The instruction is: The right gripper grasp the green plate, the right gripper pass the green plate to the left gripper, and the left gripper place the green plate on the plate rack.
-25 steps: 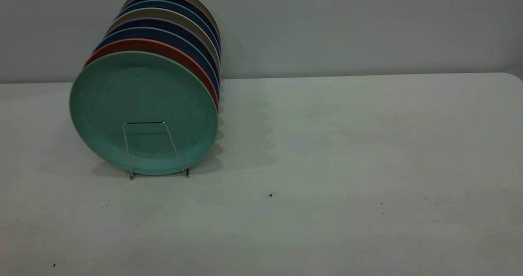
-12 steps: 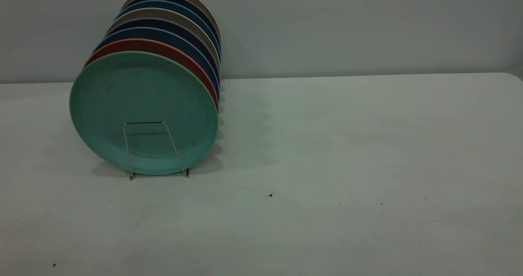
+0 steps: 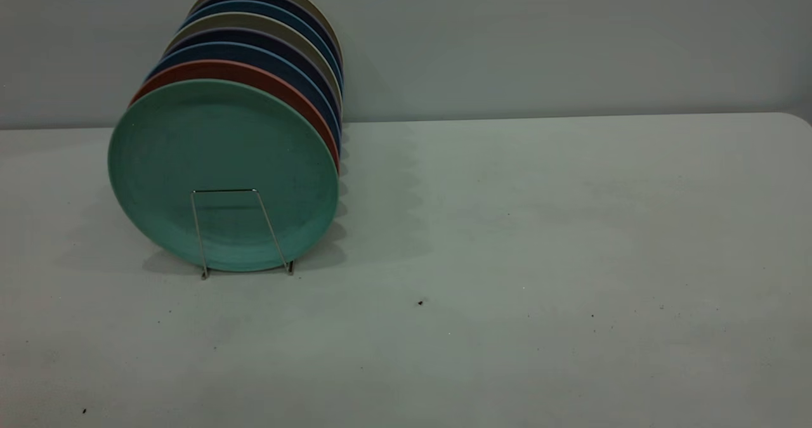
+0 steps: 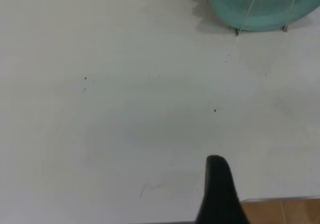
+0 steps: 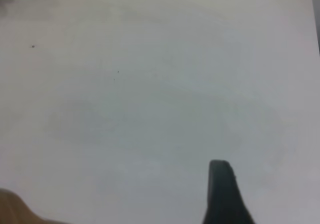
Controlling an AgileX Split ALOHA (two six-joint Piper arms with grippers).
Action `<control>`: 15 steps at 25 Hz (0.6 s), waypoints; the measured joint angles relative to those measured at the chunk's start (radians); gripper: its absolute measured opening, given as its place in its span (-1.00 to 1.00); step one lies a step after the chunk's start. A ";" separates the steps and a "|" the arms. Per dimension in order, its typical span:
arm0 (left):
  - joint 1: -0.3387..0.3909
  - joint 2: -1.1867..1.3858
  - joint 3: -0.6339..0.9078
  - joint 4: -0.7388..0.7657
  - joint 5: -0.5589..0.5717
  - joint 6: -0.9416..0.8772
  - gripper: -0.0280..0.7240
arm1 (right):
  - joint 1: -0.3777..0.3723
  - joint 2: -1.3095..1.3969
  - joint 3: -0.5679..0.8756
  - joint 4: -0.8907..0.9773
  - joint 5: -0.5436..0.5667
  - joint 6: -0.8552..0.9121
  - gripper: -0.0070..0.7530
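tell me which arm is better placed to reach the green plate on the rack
Left, probably: its wrist view shows the green plate standing in the plate rack beyond the left claw, while the right claw faces only table.

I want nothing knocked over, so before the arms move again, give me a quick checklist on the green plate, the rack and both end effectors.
1. Green plate seated in the rack: it stands upright in the front slot, behind the front wire loop. Ok.
2. Green plate released: nothing touches it in the exterior view. Ok.
3. Other plates: lined up upright behind the green plate, none tipped. Ok.
4. Left end effector: over bare table, apart from the rack. Ok.
5. Right end effector: over bare table, no plate near it. Ok.
6. Rack feet flat on the table: the two front feet are down, the rear ones are hidden. Cannot tell.
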 joint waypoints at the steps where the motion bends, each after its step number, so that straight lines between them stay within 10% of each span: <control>1: 0.000 0.000 0.000 0.000 0.000 0.000 0.50 | 0.000 0.000 0.000 0.000 0.000 0.000 0.27; 15: 0.000 0.000 0.000 0.000 0.000 0.000 0.50 | 0.000 0.000 0.000 0.008 0.000 0.005 0.27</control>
